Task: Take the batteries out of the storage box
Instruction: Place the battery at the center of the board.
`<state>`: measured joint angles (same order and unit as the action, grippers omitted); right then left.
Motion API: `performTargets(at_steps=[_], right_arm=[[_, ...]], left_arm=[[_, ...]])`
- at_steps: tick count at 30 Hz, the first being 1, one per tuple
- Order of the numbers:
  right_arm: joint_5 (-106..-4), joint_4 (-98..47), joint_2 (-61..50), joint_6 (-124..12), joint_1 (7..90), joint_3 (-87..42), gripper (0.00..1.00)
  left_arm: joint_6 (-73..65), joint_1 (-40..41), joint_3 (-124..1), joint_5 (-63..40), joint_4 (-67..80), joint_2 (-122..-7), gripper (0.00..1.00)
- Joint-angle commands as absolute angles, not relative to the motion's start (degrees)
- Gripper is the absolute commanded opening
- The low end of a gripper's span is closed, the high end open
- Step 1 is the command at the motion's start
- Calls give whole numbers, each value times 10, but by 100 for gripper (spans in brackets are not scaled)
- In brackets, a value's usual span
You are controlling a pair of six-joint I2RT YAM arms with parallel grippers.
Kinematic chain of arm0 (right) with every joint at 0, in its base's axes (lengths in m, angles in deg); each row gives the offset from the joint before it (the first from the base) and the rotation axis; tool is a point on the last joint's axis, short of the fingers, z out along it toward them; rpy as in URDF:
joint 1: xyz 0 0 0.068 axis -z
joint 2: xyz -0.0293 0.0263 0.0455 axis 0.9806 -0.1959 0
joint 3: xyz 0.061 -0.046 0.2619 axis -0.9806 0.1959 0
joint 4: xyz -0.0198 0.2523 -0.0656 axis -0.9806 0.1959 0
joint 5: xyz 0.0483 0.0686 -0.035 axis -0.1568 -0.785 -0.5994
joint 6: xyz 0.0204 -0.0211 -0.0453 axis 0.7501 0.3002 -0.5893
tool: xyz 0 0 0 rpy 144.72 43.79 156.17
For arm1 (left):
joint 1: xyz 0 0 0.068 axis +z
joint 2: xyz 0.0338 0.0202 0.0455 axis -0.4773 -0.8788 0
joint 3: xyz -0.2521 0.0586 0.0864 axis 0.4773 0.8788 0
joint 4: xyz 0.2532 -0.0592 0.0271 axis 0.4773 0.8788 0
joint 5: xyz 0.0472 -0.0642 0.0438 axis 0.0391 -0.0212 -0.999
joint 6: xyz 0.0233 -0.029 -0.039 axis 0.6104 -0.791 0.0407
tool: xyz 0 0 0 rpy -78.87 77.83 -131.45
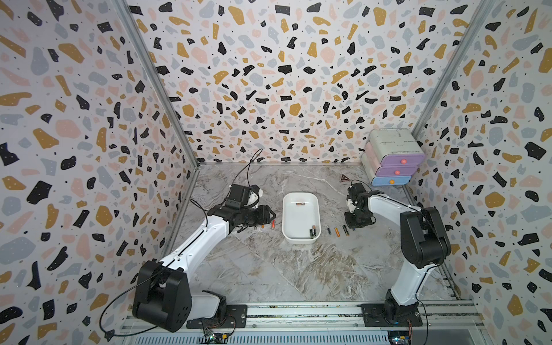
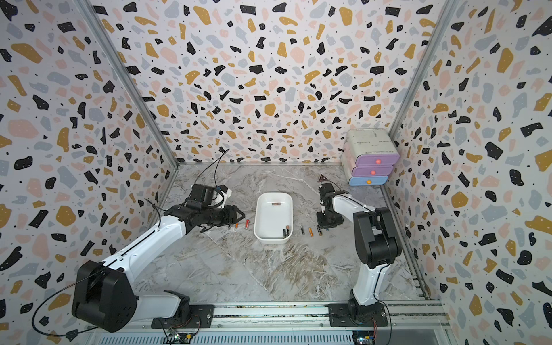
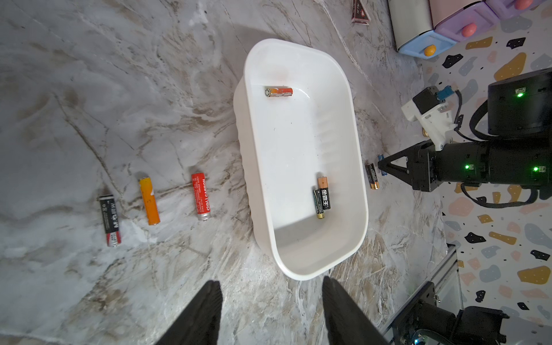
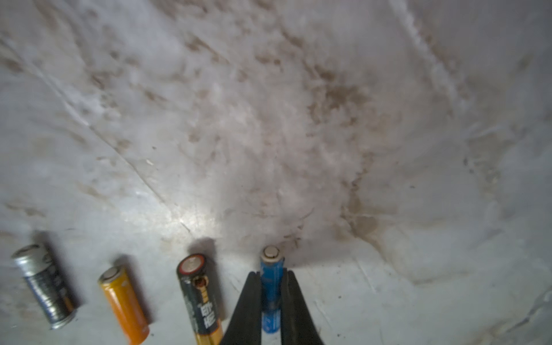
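Nearest to us on the marble surface (image 1: pixel 268 268), the near end of the white storage box (image 1: pixel 300 219) holds a pair of black batteries with gold ends (image 3: pixel 323 197). They lie side by side, touching, close to the box's right wall. Level with that end, loose batteries lie in short rows on the surface on both sides of the box, all pointing roughly along its length. To the left we see a red battery (image 3: pixel 200 197) just beside the box, then an orange battery (image 3: pixel 149 201), then a black-and-red battery (image 3: pixel 110 219), each apart from the next. To the right we see a silver-and-black battery (image 4: pixel 44 283), a second orange battery (image 4: pixel 124 301), a black-and-gold battery (image 4: pixel 198 295) and last a blue battery (image 4: pixel 271 265). The right pincer (image 4: pixel 271 277) points steeply down and pinches the blue battery by its sides; we cannot tell whether that battery touches the surface. The left pincer (image 1: pixel 270 213) hangs just left of the box, near the red battery, pointing toward the box with its fingers (image 3: pixel 206 310) spread apart. Farther on, a single orange-and-silver battery (image 3: pixel 278 91) lies crosswise near the far end of the box. Beyond it a small dark-red triangular piece (image 1: pixel 344 177) lies on the surface, and a stacked purple-and-blue drawer unit (image 1: pixel 394 158) sits at the far right corner.
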<state>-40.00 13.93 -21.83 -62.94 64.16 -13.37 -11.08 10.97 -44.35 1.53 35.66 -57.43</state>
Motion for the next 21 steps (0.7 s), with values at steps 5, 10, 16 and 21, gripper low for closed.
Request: performTargets(at_steps=[5, 10, 16, 21], right_arm=[[-355, 148, -167, -598, 636, -67, 0], [-342, 134, -169, -602, 636, -73, 0], [-353, 130, -191, -606, 636, -107, 0], [-370, 130, -200, -604, 635, -111, 0]], left_arm=[[-111, 108, -442, 12, 342, -576, 58], [-111, 108, -449, 14, 340, -582, 58], [-108, 108, -445, 9, 344, -575, 59], [-107, 108, -434, 6, 345, -573, 58]])
